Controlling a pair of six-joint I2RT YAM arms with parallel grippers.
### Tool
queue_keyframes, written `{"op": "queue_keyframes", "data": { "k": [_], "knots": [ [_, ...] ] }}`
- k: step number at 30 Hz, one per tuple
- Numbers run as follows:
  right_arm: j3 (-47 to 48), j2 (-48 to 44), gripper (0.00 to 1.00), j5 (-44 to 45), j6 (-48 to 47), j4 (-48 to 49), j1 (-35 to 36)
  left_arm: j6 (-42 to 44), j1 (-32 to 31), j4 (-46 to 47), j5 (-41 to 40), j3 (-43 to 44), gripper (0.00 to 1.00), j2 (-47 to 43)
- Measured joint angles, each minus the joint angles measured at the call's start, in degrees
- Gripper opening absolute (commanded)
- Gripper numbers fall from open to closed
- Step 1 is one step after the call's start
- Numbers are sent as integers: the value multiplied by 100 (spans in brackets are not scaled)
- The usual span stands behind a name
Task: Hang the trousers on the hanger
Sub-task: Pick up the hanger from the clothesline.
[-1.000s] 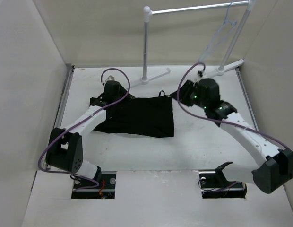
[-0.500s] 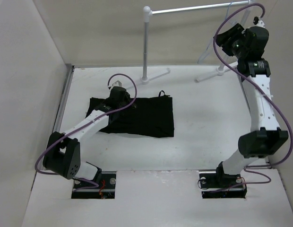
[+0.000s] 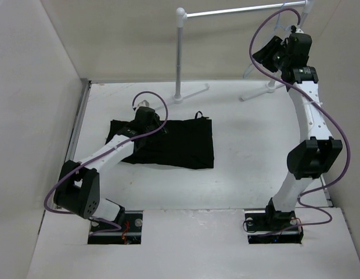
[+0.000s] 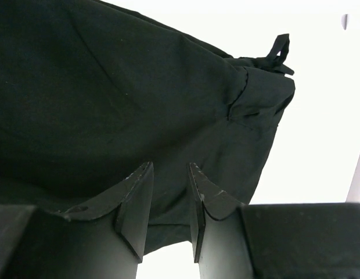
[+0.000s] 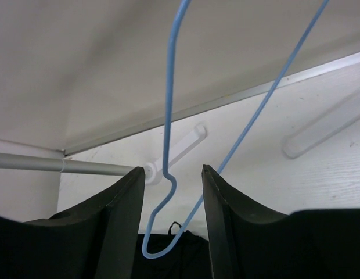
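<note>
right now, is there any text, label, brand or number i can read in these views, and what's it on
None: no view shows any readable word, label, brand, number or sign. The trousers are plain black and the hanger is bare wire.

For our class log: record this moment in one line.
left end effector: open above black cloth trousers | right end effector: open around thin pale-blue wire hanger

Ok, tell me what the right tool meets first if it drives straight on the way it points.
The hanger: its thin blue wire hangs in the gap of the open right tool, seemingly just ahead. Depth is hard to judge from the wrist view.
</note>
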Motion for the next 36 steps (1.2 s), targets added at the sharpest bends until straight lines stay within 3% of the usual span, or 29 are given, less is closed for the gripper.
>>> {"op": "queue_keyframes", "data": {
  "k": [4, 9, 16, 20, 29, 36],
  "knots": [
    [35, 120, 46, -197, -48, 247, 35, 0, 37, -2, 9, -2, 27, 42],
    [35, 356, 27, -459, -101, 496, 35, -7, 83, -17, 26, -9, 27, 44],
    [33, 402, 13, -588, -289, 754, 57, -72, 122, -20, 87, -11, 27, 59],
    [33, 367, 10, -605, -533, 815, 125, -105, 149, -20, 94, -11, 32, 74],
    [-31, -142, 9, -782, -1054, 846, 378, -136, 188, -122, 114, 181, 53, 79],
    [-1360, -1143, 9, -850, -1220, 994, 643, -125, 111, -232, 216, 1226, 57, 79]
  ]
}}
